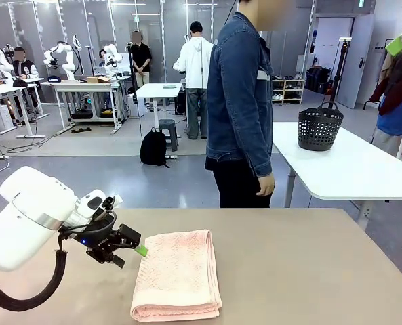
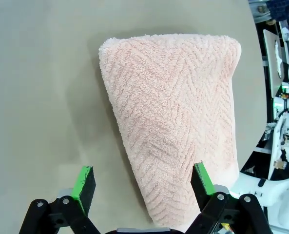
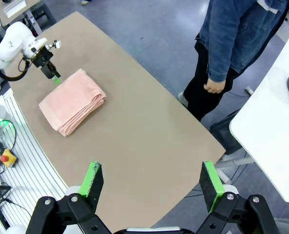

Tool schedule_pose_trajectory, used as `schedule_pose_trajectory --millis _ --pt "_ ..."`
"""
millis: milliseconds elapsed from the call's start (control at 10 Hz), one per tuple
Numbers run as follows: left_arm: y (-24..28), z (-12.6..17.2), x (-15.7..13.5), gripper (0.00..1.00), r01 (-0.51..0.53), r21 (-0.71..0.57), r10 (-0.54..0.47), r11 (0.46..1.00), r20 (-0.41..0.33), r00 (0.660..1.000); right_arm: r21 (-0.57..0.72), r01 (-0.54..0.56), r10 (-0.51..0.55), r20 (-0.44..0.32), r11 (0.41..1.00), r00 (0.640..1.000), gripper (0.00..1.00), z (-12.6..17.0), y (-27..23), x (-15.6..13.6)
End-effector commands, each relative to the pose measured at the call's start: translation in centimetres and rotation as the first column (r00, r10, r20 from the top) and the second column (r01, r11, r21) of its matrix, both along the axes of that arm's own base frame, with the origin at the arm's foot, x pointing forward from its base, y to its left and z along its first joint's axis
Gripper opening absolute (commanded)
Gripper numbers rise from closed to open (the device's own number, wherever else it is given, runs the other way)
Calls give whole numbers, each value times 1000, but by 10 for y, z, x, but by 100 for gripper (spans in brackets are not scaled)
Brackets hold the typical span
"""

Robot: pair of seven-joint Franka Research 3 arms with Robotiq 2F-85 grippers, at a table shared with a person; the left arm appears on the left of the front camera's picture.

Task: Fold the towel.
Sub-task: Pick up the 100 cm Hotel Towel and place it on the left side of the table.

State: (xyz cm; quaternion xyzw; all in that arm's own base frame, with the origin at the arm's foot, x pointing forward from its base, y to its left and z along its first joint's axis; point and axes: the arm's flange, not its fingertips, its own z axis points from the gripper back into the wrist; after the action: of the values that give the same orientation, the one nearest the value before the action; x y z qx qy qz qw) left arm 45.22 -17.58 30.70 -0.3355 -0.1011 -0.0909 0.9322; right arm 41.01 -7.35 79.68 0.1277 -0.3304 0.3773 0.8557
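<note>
The salmon-pink towel (image 1: 177, 274) lies folded into a thick rectangle on the tan table (image 1: 309, 271), left of centre near the front edge. My left gripper (image 1: 130, 254) hovers just off the towel's left side, open, nothing between its green pads. The left wrist view looks down over the towel (image 2: 173, 112) past the left gripper (image 2: 143, 175), whose right finger stands over the cloth's near end. My right gripper (image 3: 151, 178) hangs open high above the table, far from the towel (image 3: 72, 101), and from there the left gripper (image 3: 54, 77) shows at the towel's corner.
A person (image 1: 241, 101) in a denim jacket stands at the far side of the table, hand (image 1: 265, 184) hanging down. Behind, a white table (image 1: 363, 169) carries a black basket (image 1: 319, 126). The tan tabletop right of the towel is bare.
</note>
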Motion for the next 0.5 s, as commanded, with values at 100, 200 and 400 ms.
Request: schedule_pose_trajectory --millis 100,200,400 --pt "1 3 0 100 20 -9 -20 1000 9 1000 -6 -4 4 -6 1000 1000 100 1 0 -1" --pt "0 0 0 100 1 0 -1 1000 2 1000 -6 -4 4 -6 1000 1000 100 1 0 -1" --pt "0 -10 1 100 -75 16 74 997 24 997 -6 -4 4 -6 1000 1000 100 1 0 -1"
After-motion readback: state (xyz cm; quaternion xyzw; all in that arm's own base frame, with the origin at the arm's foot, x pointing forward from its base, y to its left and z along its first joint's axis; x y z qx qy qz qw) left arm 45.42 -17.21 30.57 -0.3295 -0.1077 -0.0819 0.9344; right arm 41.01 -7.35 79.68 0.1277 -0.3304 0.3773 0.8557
